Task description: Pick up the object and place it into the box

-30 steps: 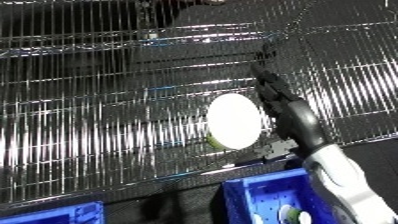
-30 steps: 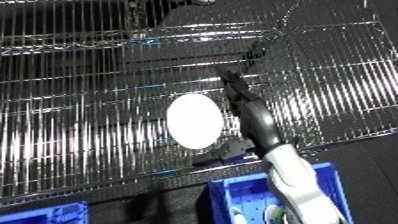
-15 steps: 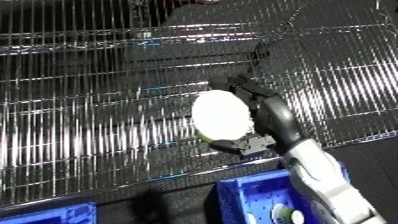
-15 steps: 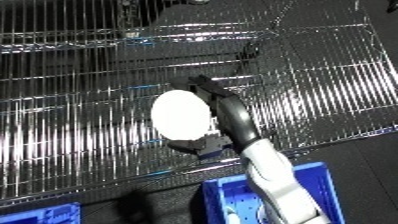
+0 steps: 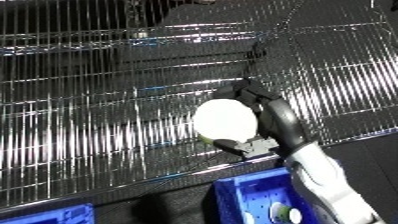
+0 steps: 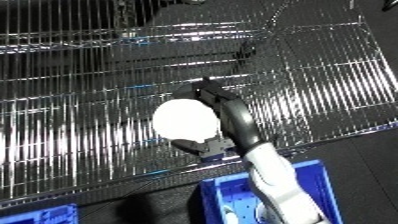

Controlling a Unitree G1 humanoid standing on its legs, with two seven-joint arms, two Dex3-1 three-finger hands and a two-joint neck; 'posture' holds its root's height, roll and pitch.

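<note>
white object (image 5: 226, 121), blue bin (image 6: 320, 176), black robot hand (image 5: 271, 117)

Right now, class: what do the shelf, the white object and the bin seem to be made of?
Shelf: metal wire, shiny; thin parallel rods glint brightly.
White object, held in the right hand: smooth, rounded, evenly pale; possibly plastic or foam, cannot tell which.
Bin: likely blue moulded plastic, with a matte, uniformly coloured rim.

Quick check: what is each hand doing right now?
Left hand: not in view.
Right hand: shut on the white round object, held over the wire shelf.
</note>
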